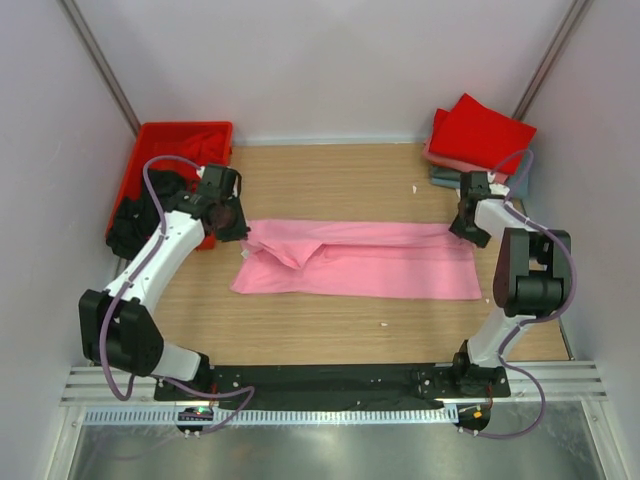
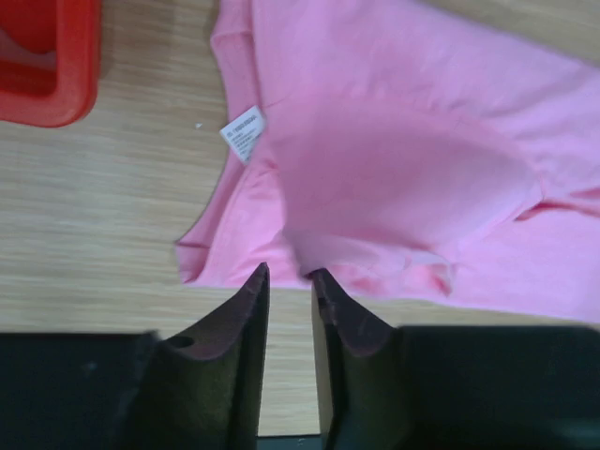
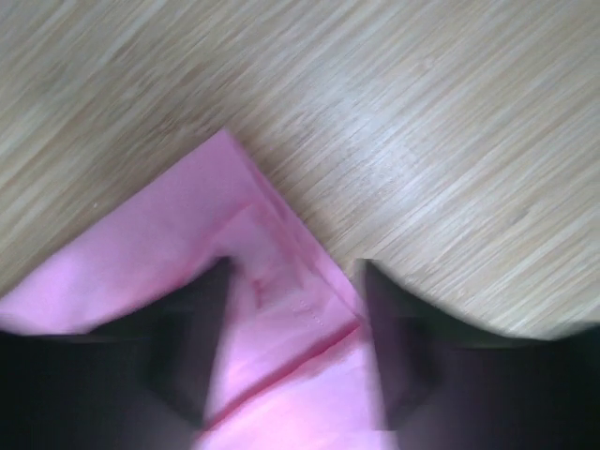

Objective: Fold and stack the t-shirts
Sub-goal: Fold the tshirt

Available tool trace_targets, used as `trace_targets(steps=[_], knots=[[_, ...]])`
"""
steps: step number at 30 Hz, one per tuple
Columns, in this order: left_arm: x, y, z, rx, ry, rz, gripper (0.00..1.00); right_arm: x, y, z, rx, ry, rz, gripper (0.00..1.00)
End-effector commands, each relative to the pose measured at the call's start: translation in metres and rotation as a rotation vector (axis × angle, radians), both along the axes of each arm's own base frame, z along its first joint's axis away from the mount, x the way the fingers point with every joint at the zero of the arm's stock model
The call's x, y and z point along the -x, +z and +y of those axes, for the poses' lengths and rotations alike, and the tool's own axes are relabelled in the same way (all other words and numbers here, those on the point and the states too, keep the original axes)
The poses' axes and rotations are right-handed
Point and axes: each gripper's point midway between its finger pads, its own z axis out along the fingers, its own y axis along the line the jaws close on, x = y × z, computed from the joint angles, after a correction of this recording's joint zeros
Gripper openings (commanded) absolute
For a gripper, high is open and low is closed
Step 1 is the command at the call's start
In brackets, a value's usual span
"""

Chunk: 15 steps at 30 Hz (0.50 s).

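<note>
Pink t-shirt (image 1: 370,262) lies folded lengthwise across mid-table. Left gripper (image 2: 289,272) is at the shirt's left end, fingers a narrow slit apart and gripping nothing. Right gripper (image 3: 292,267) is spread wide, astride the shirt's right corner.

The spread t-shirt (image 1: 360,262) is plain light pink, with a small white label (image 2: 244,133) printed in grey. The stack shows a bright red t-shirt (image 1: 485,130) on top, a salmon one (image 1: 438,157) beneath it, and a grey-blue one (image 1: 445,179) lowest. The tray (image 1: 170,128) is red, and black cloth (image 1: 135,222) spills from it. The table (image 1: 330,180) is pale brown with fine wood grain. The left arm (image 1: 160,255) and right arm (image 1: 495,215) are white with black joints, and their cables (image 1: 148,195) are purple.
</note>
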Motion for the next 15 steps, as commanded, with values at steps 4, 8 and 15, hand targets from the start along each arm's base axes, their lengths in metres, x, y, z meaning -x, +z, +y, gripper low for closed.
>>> trace_targets(steps=[4, 8, 15], knots=[[0.036, 0.008, 0.015, -0.026, 0.025, 0.030, 0.59, 0.013, 0.038, -0.035, 0.121, -0.156, -0.076, 1.00], [0.033, 0.026, 0.019, -0.018, 0.053, -0.038, 0.62, 0.011, 0.066, -0.033, 0.101, -0.168, -0.161, 1.00], [0.000, 0.011, -0.009, 0.097, 0.066, -0.084, 0.57, -0.024, 0.099, 0.029, -0.163, 0.089, -0.387, 0.93]])
